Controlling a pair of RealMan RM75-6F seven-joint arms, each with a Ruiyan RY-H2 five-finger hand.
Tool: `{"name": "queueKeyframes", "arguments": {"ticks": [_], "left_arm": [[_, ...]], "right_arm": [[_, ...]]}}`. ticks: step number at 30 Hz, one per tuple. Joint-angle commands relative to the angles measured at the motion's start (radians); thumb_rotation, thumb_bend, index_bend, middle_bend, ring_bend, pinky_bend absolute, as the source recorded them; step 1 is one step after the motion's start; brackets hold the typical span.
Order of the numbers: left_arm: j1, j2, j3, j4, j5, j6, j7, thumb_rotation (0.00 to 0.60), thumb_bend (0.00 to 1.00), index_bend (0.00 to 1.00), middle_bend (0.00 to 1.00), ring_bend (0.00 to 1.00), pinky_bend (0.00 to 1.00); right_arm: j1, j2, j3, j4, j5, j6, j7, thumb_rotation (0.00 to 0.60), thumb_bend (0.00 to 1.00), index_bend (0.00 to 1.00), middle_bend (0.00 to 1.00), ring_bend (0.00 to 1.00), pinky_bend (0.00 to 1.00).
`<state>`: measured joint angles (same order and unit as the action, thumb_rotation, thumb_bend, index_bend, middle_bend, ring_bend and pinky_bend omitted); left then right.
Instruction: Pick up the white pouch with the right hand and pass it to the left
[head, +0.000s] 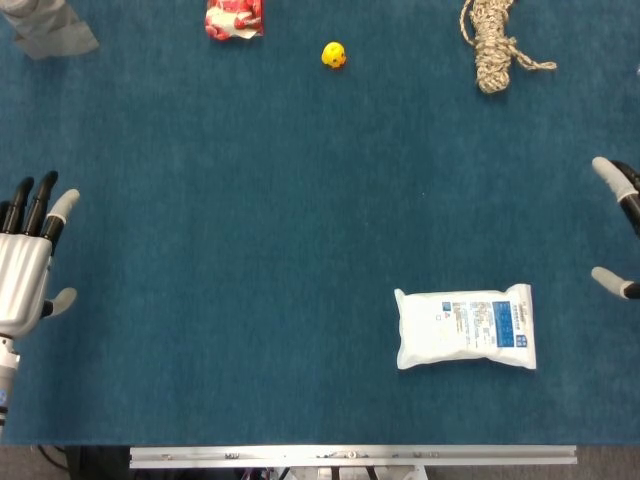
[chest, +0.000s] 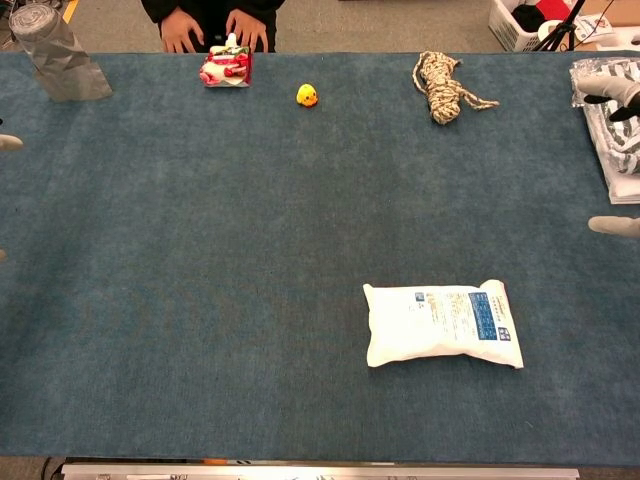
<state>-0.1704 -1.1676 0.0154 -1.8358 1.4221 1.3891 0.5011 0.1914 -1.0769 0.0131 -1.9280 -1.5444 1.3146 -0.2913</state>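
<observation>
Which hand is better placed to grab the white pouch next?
Right. The right hand sits open at the table's right edge, near the white pouch. The left hand, also open, is across the table at the far left edge.

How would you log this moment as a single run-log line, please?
phase: pre-grasp | white pouch: flat on table, untouched | right robot hand: open at right edge | left robot hand: open, empty

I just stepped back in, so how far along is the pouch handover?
Nothing is done yet. The white pouch lies flat on the table, untouched. The right hand is at the table's edge, fingers apart, and the left hand waits open. Grasping, lifting and passing all remain.
</observation>
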Motion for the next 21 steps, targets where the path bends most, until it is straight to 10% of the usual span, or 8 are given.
{"name": "queueKeyframes", "arguments": {"ticks": [1, 21], "left_arm": [[0.001, -0.002, 0.004, 0.003, 0.011, 0.001, -0.006, 0.600, 0.00, 0.13, 0.03, 0.02, 0.20], [-0.007, -0.015, -0.002, 0.023, 0.008, -0.022, -0.017, 0.600, 0.00, 0.13, 0.03, 0.02, 0.20]], "right_arm": [[-0.003, -0.002, -0.009, -0.008, -0.017, 0.005, -0.004, 0.600, 0.00, 0.09, 0.16, 0.20, 0.45], [0.051, 0.073, -0.096, -0.089, -0.082, -0.149, 0.044, 0.600, 0.00, 0.09, 0.15, 0.17, 0.40]]}}
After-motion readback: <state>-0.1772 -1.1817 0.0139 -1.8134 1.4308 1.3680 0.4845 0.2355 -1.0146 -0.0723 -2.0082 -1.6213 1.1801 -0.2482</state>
